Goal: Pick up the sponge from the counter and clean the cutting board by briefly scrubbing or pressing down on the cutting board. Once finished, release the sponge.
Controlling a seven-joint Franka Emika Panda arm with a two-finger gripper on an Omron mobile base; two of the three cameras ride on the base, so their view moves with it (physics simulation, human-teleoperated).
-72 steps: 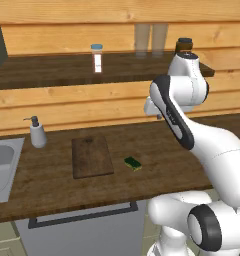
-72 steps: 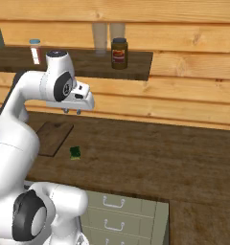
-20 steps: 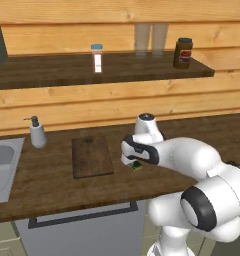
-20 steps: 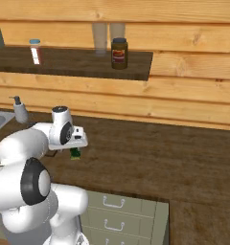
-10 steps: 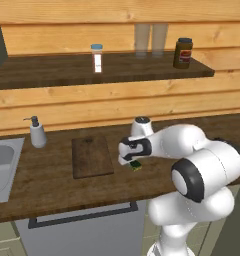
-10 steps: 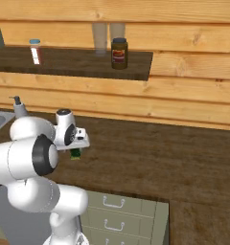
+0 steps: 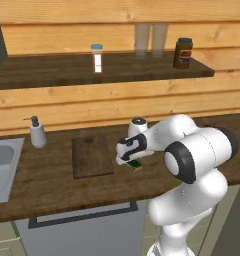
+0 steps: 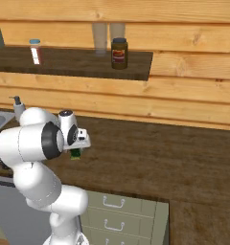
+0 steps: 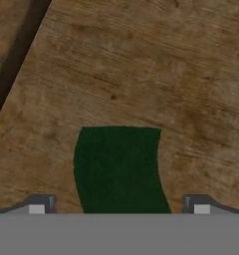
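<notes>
Dark green, the sponge lay on the worktop just beneath the fingers, the cutting board beside them. From the right, the sponge peeked below. The hand view showed the fingers spread wide, straddling the sponge, ungripped.

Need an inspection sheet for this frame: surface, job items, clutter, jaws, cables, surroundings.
Surface: dark wood counter, grey sink at left.
Job's things: sponge flat on the counter, green face up, right of the cutting board, apart from it; board bare.
Clutter: soap dispenser by the sink.
Grippers: gripper low over the sponge, jaws open, one either side, not closed on it.
Cables: nothing seen.
Surroundings: wall shelf with brown jar, small bottle; drawers below.
</notes>
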